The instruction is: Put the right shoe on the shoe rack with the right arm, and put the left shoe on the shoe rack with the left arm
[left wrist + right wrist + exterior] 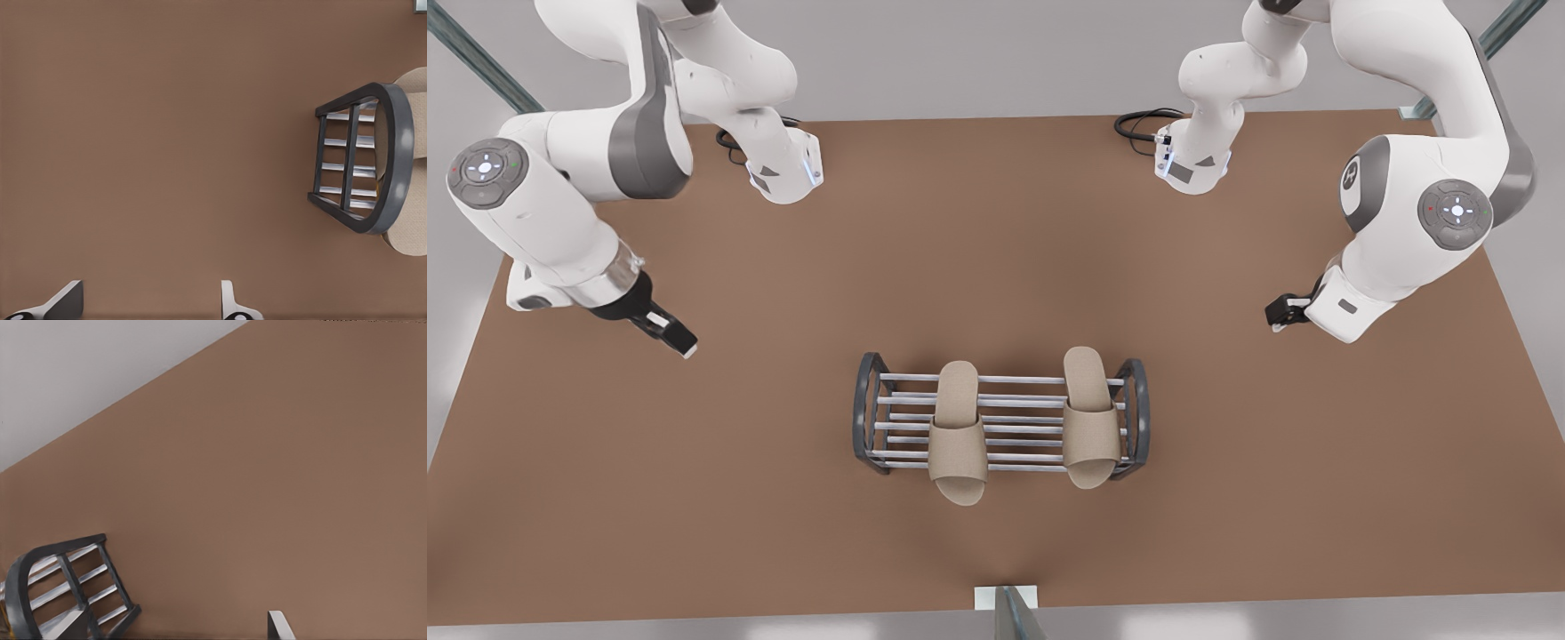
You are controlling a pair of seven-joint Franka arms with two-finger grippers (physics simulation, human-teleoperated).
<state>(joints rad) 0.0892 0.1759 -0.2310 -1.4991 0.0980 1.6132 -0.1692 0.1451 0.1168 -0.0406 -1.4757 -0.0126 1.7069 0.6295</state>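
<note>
Shoe rack (863, 409) is your landmark. Left gripper (150, 303): fingers (230, 301) spread wide, holding nothing, off the rack's end on the front view's right, well apart from it. Right gripper (685, 347): you cannot tell open or closed; it sits off the rack's other end, well apart. Both arms wait. Left shoe (1089, 418) lies across the bars just beside the end frame facing the left gripper, toe overhanging the rack. Right shoe (958, 436) lies nearer mid-rack, toe overhanging likewise. Rack stands on the brown table (694, 498).

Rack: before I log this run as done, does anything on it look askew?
Slightly. Both slippers lie across the rack, toes overhanging its near edge, but the slipper at the front view's left sits farther forward than its twin. One arm waits at that side, the other arm opposite.
</note>
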